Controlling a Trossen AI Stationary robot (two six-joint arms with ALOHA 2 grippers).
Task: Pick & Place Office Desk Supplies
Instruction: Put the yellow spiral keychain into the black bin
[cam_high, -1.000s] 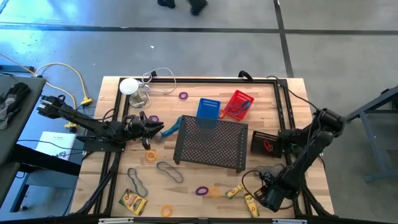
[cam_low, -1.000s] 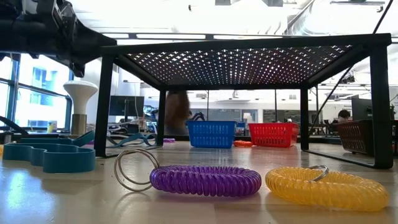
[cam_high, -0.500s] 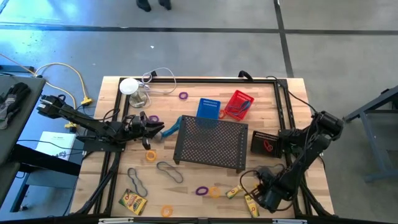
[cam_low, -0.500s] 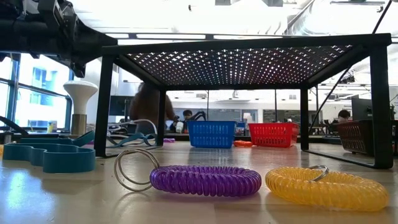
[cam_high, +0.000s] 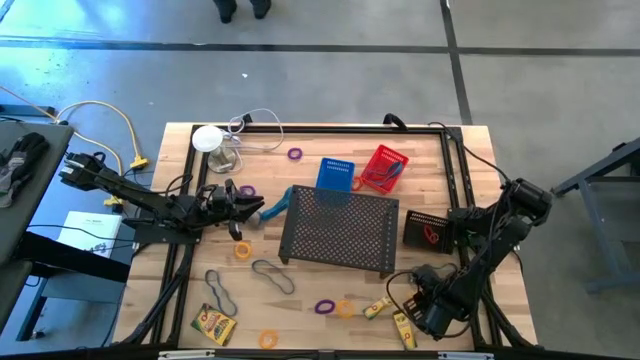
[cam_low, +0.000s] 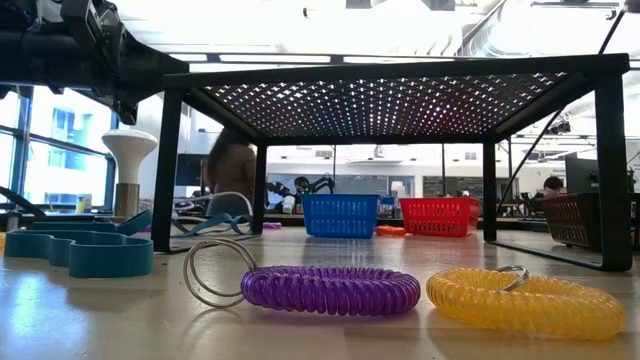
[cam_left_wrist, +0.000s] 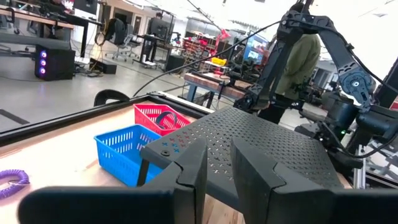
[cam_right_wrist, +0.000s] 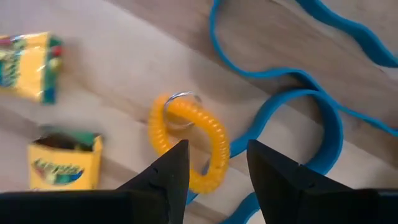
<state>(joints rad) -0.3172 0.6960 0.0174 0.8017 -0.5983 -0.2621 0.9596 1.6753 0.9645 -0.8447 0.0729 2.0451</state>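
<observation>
Nearest, by the front edge, we saw the right gripper (cam_high: 424, 312) hanging with its jaws apart and holding nothing, over an orange coil (cam_right_wrist: 189, 146) that touched a blue band (cam_right_wrist: 323, 124). Crayon boxes (cam_right_wrist: 65, 165) lay beside it. Farther in stood the mesh tray (cam_high: 340, 232). Just right of it, a dark basket (cam_high: 415, 222) held a red loop (cam_high: 430, 236). Left of the tray, the left gripper (cam_high: 243, 208) showed a narrow gap with nothing in it. Beyond the tray, the red basket (cam_high: 384, 160) held a blue loop (cam_high: 393, 172). The blue basket (cam_high: 337, 173) looked empty.
</observation>
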